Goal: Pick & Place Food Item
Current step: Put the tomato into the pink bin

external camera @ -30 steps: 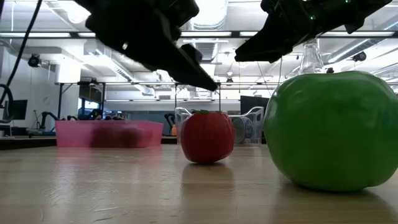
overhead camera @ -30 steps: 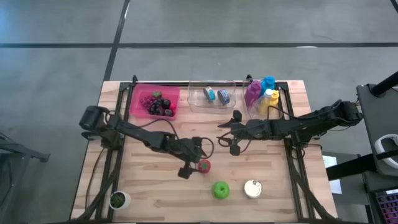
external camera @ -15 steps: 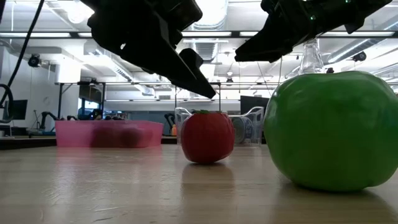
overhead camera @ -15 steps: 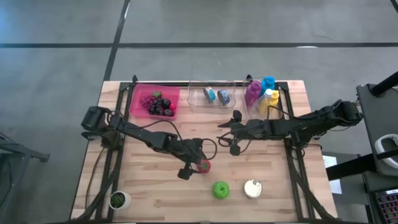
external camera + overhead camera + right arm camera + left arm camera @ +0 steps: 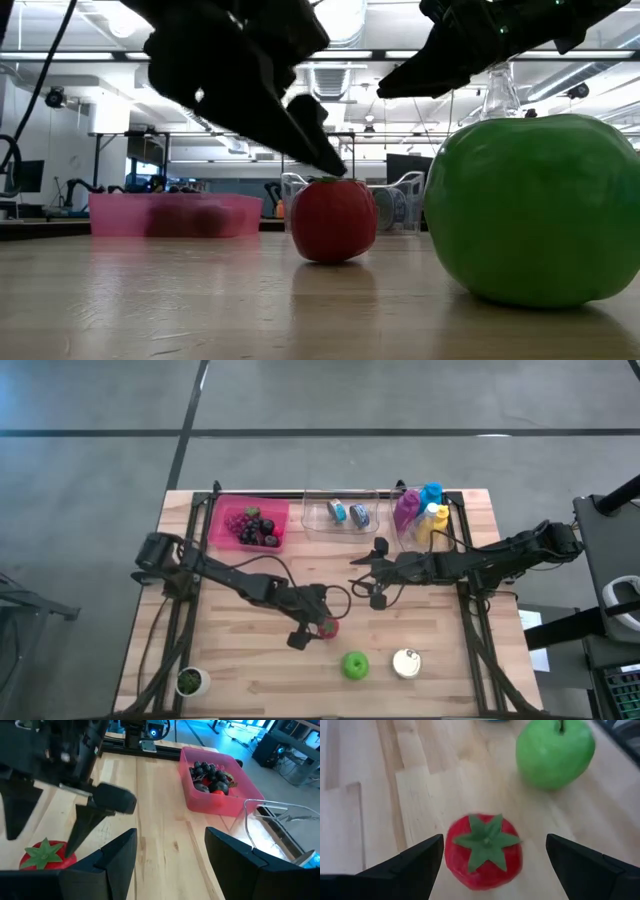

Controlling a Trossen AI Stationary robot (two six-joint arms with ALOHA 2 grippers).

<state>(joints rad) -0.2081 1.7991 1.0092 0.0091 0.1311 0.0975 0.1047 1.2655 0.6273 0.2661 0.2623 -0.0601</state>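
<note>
Left wrist view: the toy tomato (image 5: 484,851) is seen upright on the worktop (image 5: 380,805), between the two wide-open fingers of the left gripper (image 5: 490,862), which hold nothing yet. The spread is judged to suit a straddling grasp. In the high view the left gripper (image 5: 312,626) is placed over the tomato (image 5: 328,626), with the green apple (image 5: 354,665) nearby. The right gripper (image 5: 372,572) is held mid-worktop, part open and empty, apparently waiting. The pink bin (image 5: 217,530) is the likely destination.
</note>
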